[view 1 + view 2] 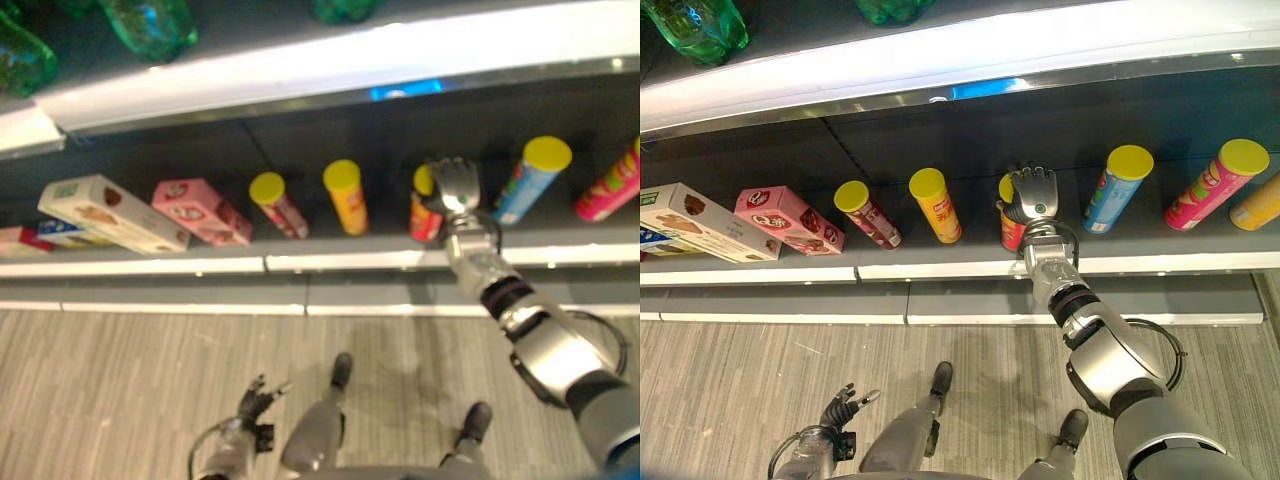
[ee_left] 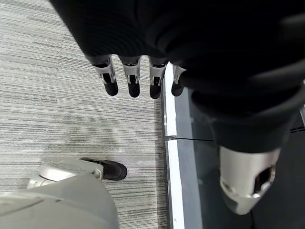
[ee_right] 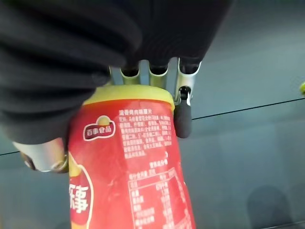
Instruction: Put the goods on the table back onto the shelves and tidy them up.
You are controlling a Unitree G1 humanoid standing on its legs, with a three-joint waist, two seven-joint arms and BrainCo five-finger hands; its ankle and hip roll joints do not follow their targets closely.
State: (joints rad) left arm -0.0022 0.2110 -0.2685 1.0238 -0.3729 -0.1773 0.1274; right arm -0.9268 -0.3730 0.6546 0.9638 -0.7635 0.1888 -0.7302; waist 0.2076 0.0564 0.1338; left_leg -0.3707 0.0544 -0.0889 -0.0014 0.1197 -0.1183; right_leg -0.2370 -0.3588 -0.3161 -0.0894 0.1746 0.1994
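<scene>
Dark grey shelf deck with white front rails [image 1: 940, 268] is seen along the upper half of both eye views, above grey striped flooring [image 1: 720, 370].

Count on the shelf, right eye view: six yellow-lidded cardboard snack tubes, two standing cartons, plus a partly cut-off blue-and-white carton [image 1: 652, 238] at the far left edge. Green plastic bottles [image 1: 700, 25] are visible on the tier above; their number cannot be told.

Cartons: a long cream-coloured biscuit box [image 1: 695, 222] and a pink biscuit box [image 1: 788, 218] stand upright, just beside each other.

Tubes, left to right: a dark red tube [image 1: 868, 214], an orange-yellow tube [image 1: 936, 204], the red tube with yellow lid [image 1: 1011, 222], a blue tube [image 1: 1114, 188], a pink tube [image 1: 1213, 186], and a yellow tube [image 1: 1260, 205] cut off at the right edge. All stand upright on the shelf.

Task item: the red tube is located mid-shelf, between the orange-yellow and blue tubes, near the front rail. A red printed wrap with small white text, a yellow band under the lid and a white oval logo are seen in the right wrist view [image 3: 138, 167].

Right hand [image 1: 1035, 195] is opening round the red tube near its lid: fingers [image 3: 182, 119] on one side, thumb on the other.

Left hand [image 1: 845, 405] is hung low over the flooring, fingers [image 2: 133, 78] relaxed and holding nothing.
</scene>
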